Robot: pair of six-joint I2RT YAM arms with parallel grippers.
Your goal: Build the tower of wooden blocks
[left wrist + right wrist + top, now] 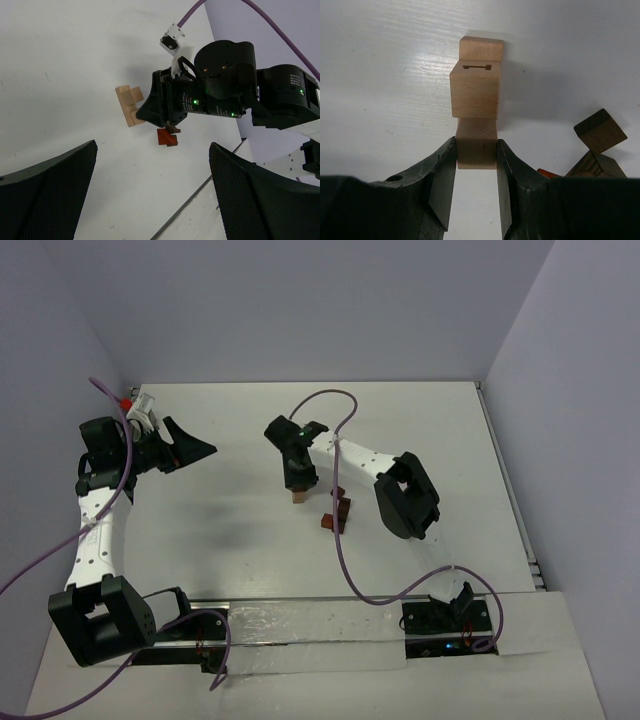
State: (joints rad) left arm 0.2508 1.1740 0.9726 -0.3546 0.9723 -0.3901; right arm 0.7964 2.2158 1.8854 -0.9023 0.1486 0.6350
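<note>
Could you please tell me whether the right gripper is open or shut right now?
The right gripper is shut on the tan block: both fingers press its sides.

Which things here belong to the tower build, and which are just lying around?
Job: tan blocks; right hand, shut on one; dark brown blocks beside them.
Lying about: purple cables; left hand, open, holding nothing.

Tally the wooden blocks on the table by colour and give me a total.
Light tan blocks: 3, in a row, with the nearest one between the right gripper jaws
Dark brown blocks: 3
Orange-red block: 1, only a sliver shows beside the jaw
Total: 7
</note>
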